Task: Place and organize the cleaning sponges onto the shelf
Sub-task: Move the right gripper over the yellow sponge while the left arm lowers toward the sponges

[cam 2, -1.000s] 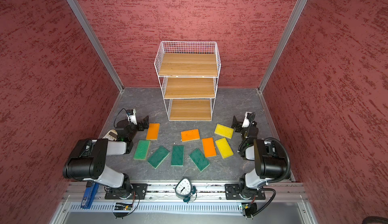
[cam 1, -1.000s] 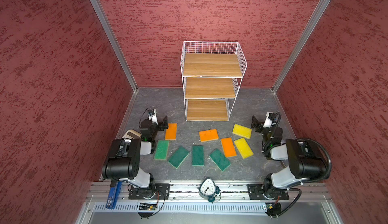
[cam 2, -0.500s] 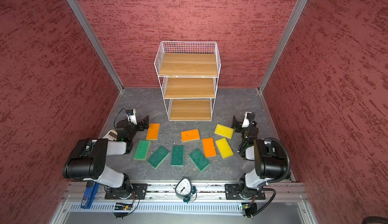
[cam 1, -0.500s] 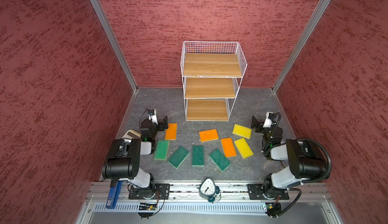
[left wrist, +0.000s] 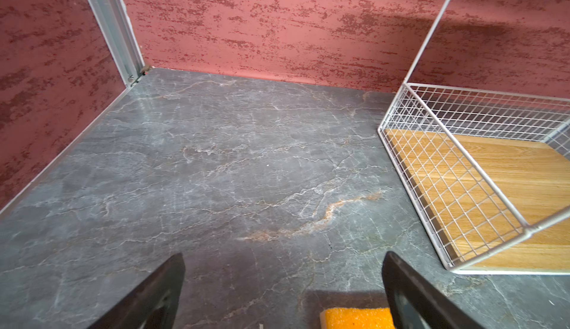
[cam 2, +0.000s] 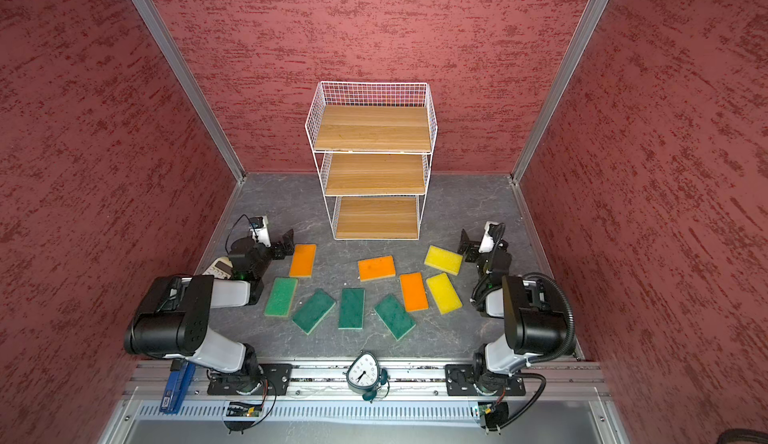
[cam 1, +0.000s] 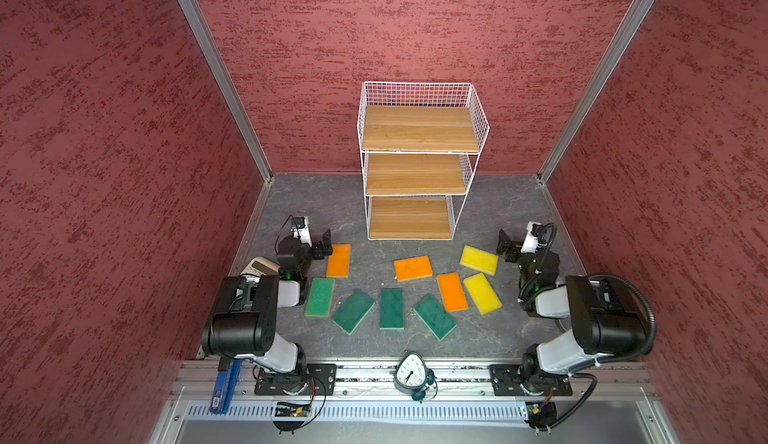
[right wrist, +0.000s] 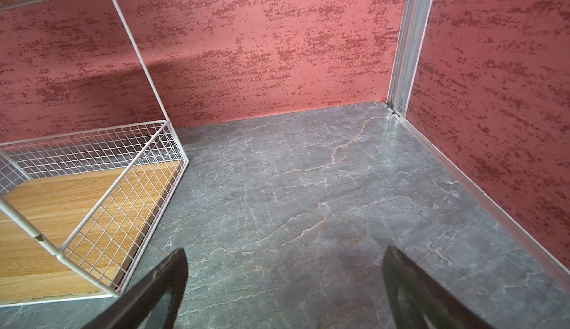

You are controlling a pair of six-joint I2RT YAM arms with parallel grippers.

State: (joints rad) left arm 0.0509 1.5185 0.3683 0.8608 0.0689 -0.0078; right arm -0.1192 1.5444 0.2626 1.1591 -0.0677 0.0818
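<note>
Beside an orange sponge (cam 1: 338, 259), the left tool (left wrist: 283, 258) stands with jaws spread wide, holding nothing; the right tool (right wrist: 285, 252), likewise spread and unladen, sits near a yellow sponge (cam 1: 478, 259); all nine cleaning sponges (cam 1: 391, 308) lie on the table (cam 1: 316, 196) before the shelf (cam 1: 415, 173).

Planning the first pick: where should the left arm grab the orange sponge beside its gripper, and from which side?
Pinch the orange sponge across its short width at mid-length, descending from above with the left gripper, jaws open. It lies flat on the table, probably too thin for a side approach, and both long edges look free.
</note>
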